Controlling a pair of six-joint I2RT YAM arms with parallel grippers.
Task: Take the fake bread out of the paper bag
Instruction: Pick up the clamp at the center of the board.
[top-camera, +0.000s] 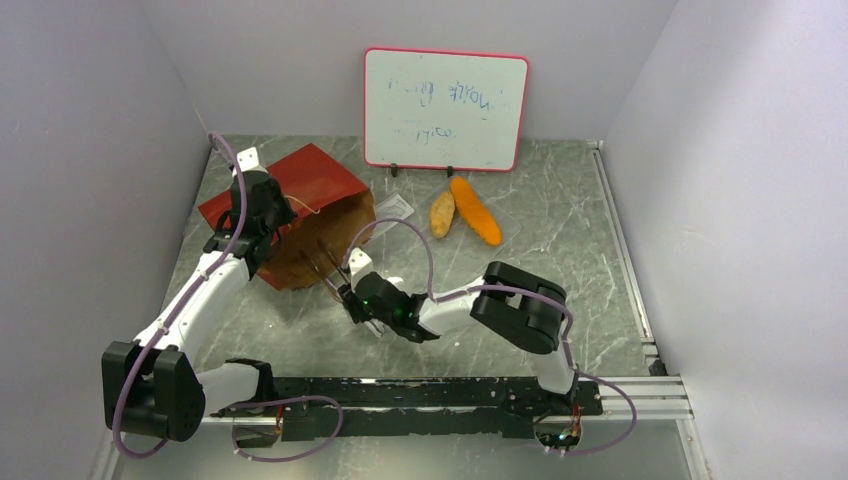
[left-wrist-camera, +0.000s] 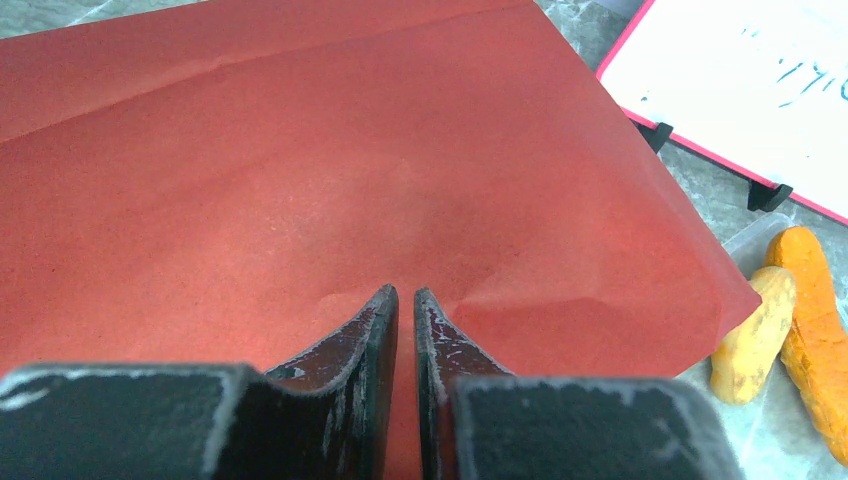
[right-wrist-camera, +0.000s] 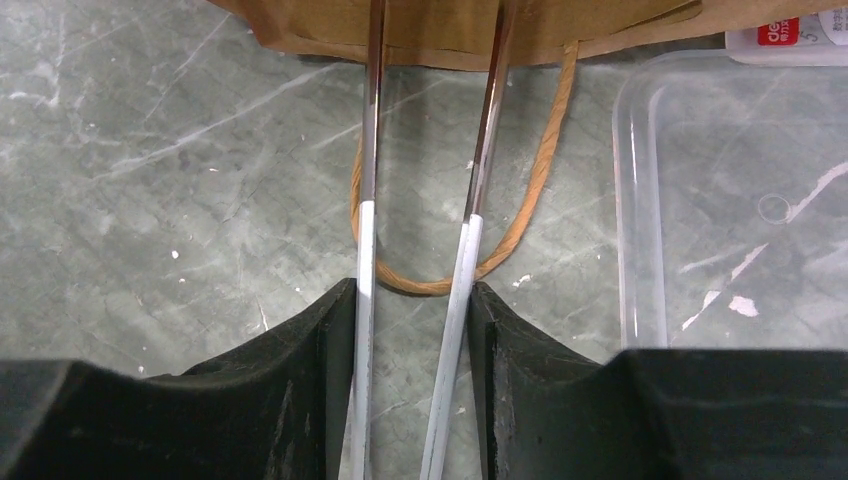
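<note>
The red paper bag lies on its side at the back left, its brown mouth facing the front right. My left gripper rests on its upper wall with jaws nearly closed, pinching the red paper. My right gripper is shut on metal tongs with white handles. The tong tips reach into the bag's mouth, over its loop handle. A long orange baguette and a tan oval roll lie outside the bag; both show in the left wrist view, baguette and roll. Other bread is hidden.
A clear plastic tray sits just right of the bag's mouth, also in the top view. A pink-framed whiteboard stands at the back wall. A metal rail runs along the table's right edge.
</note>
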